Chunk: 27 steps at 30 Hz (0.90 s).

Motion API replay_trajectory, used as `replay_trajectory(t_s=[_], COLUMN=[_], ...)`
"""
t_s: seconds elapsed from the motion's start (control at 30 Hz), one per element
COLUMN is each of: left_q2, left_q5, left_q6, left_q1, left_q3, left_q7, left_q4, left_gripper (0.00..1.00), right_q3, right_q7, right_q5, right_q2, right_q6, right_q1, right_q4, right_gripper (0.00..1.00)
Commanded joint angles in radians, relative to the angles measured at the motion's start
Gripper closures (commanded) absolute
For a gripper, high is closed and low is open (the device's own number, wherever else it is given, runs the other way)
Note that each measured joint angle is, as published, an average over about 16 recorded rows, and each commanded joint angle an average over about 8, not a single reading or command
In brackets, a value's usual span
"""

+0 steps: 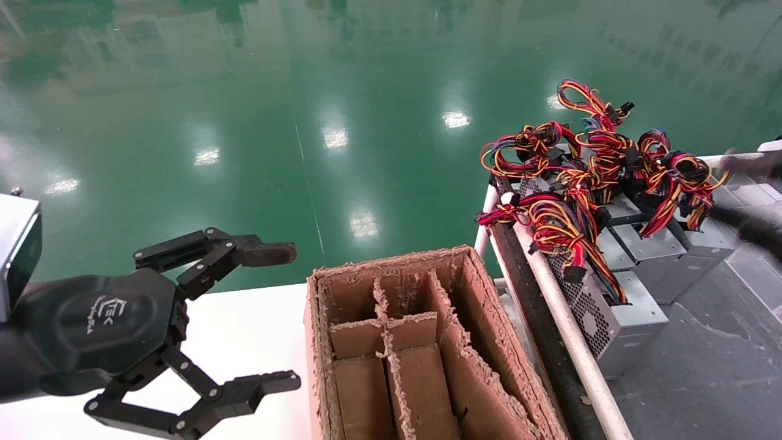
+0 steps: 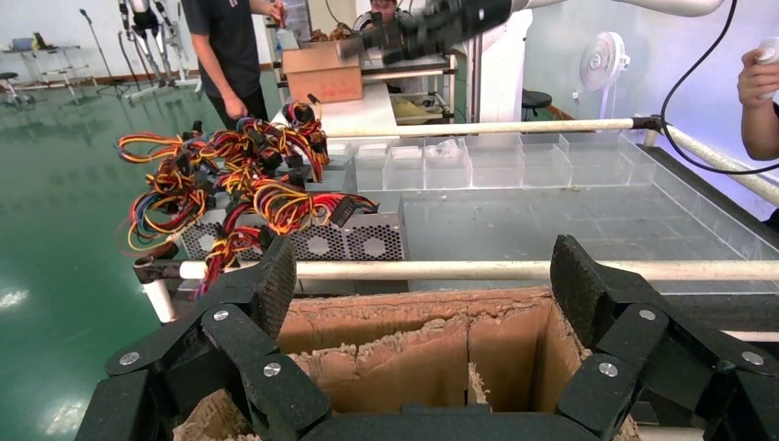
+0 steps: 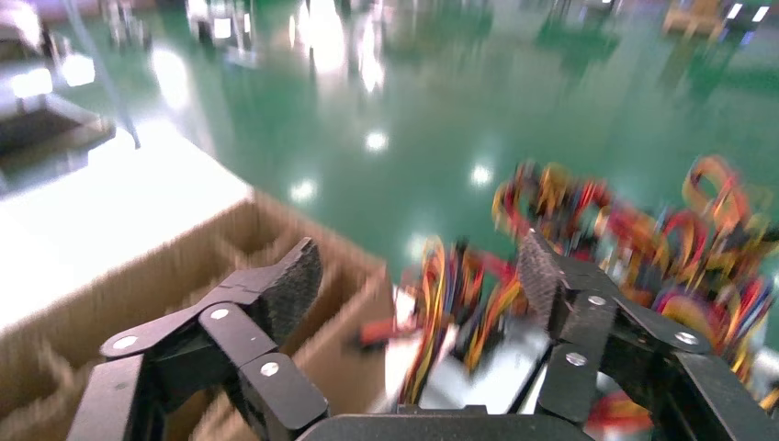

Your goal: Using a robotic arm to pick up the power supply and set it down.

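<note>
Ragged cardboard carton [image 1: 427, 342] beside honeycomb-grilled grey power supply [image 1: 611, 318]; left gripper [image 1: 269, 318] and right gripper [image 3: 413, 276] both spread wide, empty.

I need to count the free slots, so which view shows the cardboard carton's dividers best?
The head view: it looks down into the cardboard carton, showing its dividers. The left wrist view shows only its far end and parts of some partitions; the right wrist view shows a blurred corner.

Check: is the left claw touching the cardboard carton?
Apart. The head view shows the open left claw over the white table, a gap before the carton.
</note>
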Motion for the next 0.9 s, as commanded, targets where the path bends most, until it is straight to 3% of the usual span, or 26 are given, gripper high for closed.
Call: replay_trajectory(t_s=[0.03,0.23,0.9], left_q2=[0.000,0.000,0.000], left_q5=[0.000,0.000,0.000], left_q6=[0.000,0.000,0.000], left_q1=[0.000,0.000,0.000], left_q3=[0.000,0.000,0.000], left_q7=[0.000,0.000,0.000], left_q4=[0.000,0.000,0.000], left_gripper=[0.00,0.00,0.00], right_q3=[0.007,0.032,0.165], right_q7=[0.002,0.002,0.050], right_q5=[0.039,0.081,0.021], right_q2=[0.002,-0.005,-0.085], right_q6=[-0.002,-0.002,0.029], right_q1=[-0.004,-0.030,-0.173], right_q4=[-0.013,0.007,0.244], right_gripper=[0.00,0.00,0.00])
